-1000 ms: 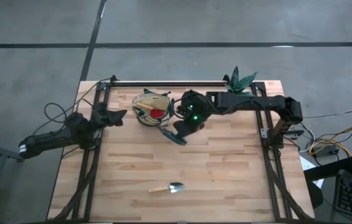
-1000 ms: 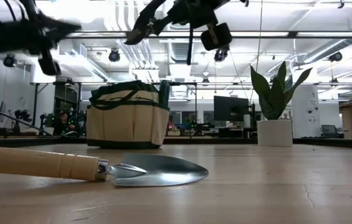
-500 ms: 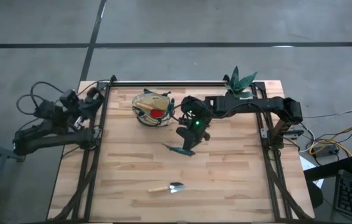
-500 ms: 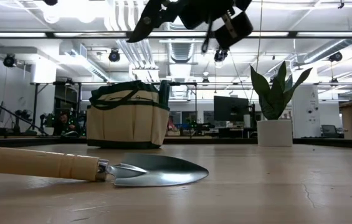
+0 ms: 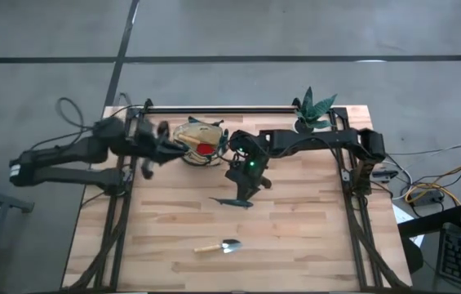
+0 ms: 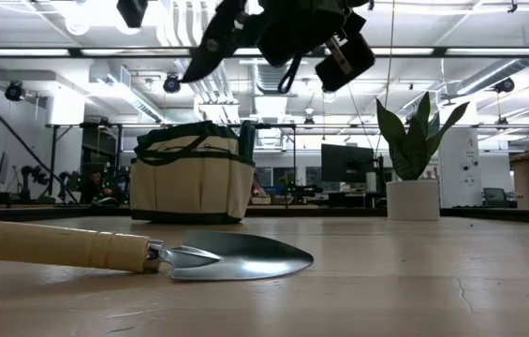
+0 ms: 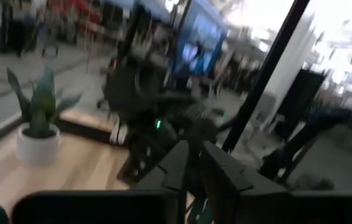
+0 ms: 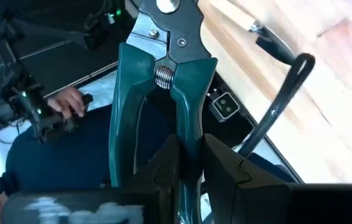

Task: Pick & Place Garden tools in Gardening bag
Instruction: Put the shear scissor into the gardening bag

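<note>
My right gripper point(image 5: 245, 181) hangs over the table's middle, just near-right of the gardening bag point(image 5: 199, 140), and is shut on teal-handled pruning shears point(image 8: 163, 68). Their dark blades point(image 5: 232, 202) point toward the table's near-left. The tan bag with dark trim point(image 6: 192, 173) stands upright on its base at the far middle, a red piece showing inside. A wooden-handled trowel point(image 5: 220, 245) lies flat near the front edge. My left gripper point(image 5: 163, 140) is raised beside the bag's left side; its fingers point(image 7: 177, 167) stand close together with nothing between them. My right gripper pinches one teal handle of the shears point(image 8: 189, 146) between its two fingers, toward that handle's free end. The handle runs on along the fingers, with the spring and blades ahead of the fingertips. The shears are lifted clear of the table, blades slanting down point(image 6: 206, 49).
A green plant in a white pot point(image 5: 313, 108) stands at the far right corner. Black frame rails point(image 5: 124, 212) run along the table's left, right and far sides. A person's hand and blue sleeve point(image 8: 70, 101) show beyond the table. Bare wood lies between the bag and the trowel.
My left arm has risen from the table's left edge and swung right toward the bag, rolling its wrist. My right gripper has drifted a little toward the near edge and down with the shears, whose blades have turned more toward the near-left.
</note>
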